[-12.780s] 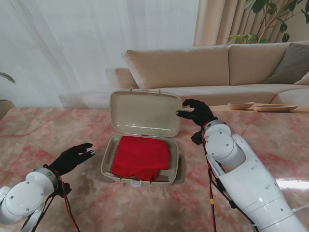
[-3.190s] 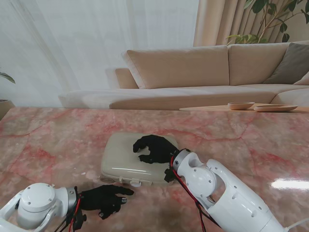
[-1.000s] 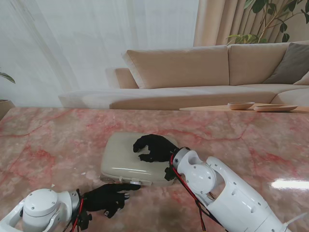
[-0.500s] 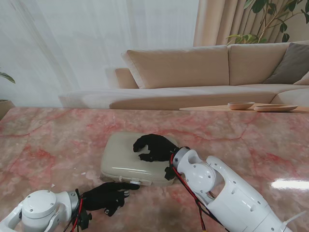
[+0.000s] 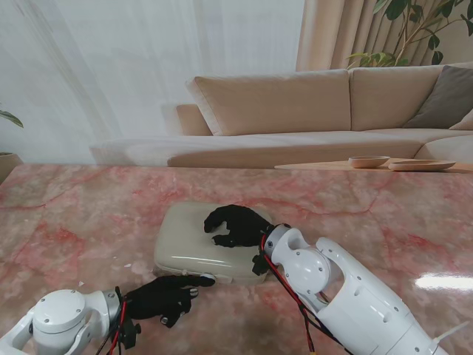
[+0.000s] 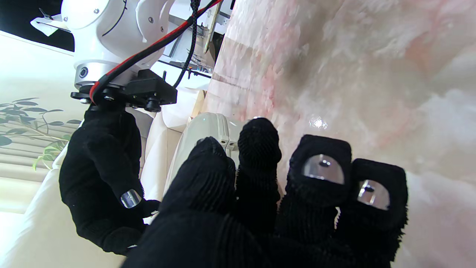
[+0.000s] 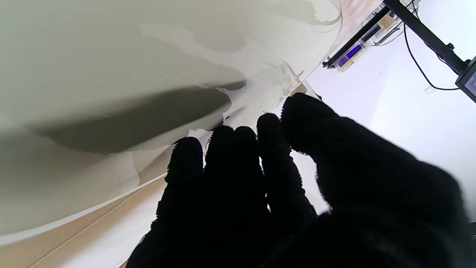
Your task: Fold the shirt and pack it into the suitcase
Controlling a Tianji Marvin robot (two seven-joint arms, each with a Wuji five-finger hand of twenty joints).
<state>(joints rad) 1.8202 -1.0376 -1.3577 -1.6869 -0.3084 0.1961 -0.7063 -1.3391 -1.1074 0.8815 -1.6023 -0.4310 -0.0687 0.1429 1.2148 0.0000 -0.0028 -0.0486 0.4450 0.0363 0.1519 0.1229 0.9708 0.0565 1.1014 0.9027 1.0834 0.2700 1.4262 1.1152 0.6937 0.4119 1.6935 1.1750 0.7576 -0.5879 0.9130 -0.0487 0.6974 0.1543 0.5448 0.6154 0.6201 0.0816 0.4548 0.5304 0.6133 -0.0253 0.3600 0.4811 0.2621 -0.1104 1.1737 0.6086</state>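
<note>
The beige suitcase (image 5: 188, 248) lies closed on the marble table, and the red shirt is hidden inside it. My right hand (image 5: 235, 225) rests palm down on the lid's right half, fingers curled, holding nothing. In the right wrist view the right hand (image 7: 260, 193) lies against the smooth lid (image 7: 111, 56). My left hand (image 5: 166, 294) is above the table at the case's near edge, its forefinger stretched out to the front latch (image 5: 206, 279). The left wrist view shows the left hand's fingers (image 6: 256, 163) just short of the latch (image 6: 227, 142).
The pink marble table (image 5: 89, 222) stretches to both sides of the case. A beige sofa (image 5: 310, 103) stands behind the table. Two shallow wooden dishes (image 5: 368, 161) sit on a low surface at the far right.
The lid, open over the red shirt earlier, is now shut under my right hand. In the last second my left hand has crept forward until its forefinger reaches the latch.
</note>
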